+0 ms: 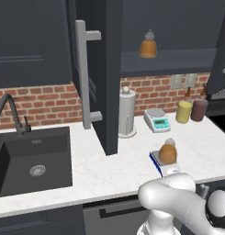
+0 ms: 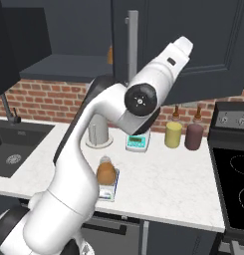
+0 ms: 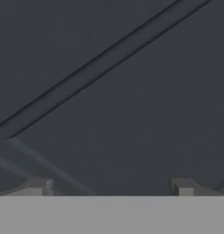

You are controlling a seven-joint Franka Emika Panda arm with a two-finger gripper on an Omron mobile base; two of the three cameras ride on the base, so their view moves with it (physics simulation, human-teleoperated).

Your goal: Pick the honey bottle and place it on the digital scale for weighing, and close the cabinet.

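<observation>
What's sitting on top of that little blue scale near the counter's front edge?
The honey bottle stands on the digital scale, covering most of its platform. Whether the scale shows a reading cannot be seen.

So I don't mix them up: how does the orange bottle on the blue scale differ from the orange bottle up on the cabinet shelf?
The squat rounded amber honey bottle sits on the blue digital scale at the counter's front edge; the ribbed beehive-shaped orange bottle stands on the open cabinet's shelf. The first has a short whitish cap, the second a grey pointed top. Both are upright and orange.
</observation>
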